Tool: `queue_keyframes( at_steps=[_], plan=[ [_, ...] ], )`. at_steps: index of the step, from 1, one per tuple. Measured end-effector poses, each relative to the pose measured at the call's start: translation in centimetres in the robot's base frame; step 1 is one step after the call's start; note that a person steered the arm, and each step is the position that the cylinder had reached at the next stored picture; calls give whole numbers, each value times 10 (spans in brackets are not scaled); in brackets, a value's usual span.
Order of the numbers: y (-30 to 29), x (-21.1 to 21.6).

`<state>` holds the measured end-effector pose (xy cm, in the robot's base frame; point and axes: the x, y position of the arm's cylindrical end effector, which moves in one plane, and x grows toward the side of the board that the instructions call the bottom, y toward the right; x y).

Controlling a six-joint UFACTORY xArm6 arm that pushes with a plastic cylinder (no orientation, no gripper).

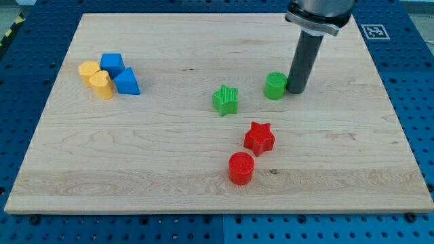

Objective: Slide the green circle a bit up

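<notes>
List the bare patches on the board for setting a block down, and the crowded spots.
Free: the strip right of my tip, and right of the red star. Crowded: the yellow-blue cluster; my tip beside the green circle, near the green star; red circle.

green star (225,99), red star (259,137), red circle (241,168), two blue blocks (112,64), two yellow blocks (102,85), wooden board (339,169)
</notes>
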<state>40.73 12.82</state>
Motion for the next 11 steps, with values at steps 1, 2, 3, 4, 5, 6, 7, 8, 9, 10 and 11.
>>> queue_keyframes(
  at_steps=[1,2,3,4,5,6,7,8,9,10,11],
  plan=[
    [7,-2],
    [37,0],
    [43,11],
    [43,31],
    [41,31],
    [14,31],
    [-16,22],
    [-37,-6],
    [-59,-12],
    [-71,-3],
    [-95,0]
  ],
)
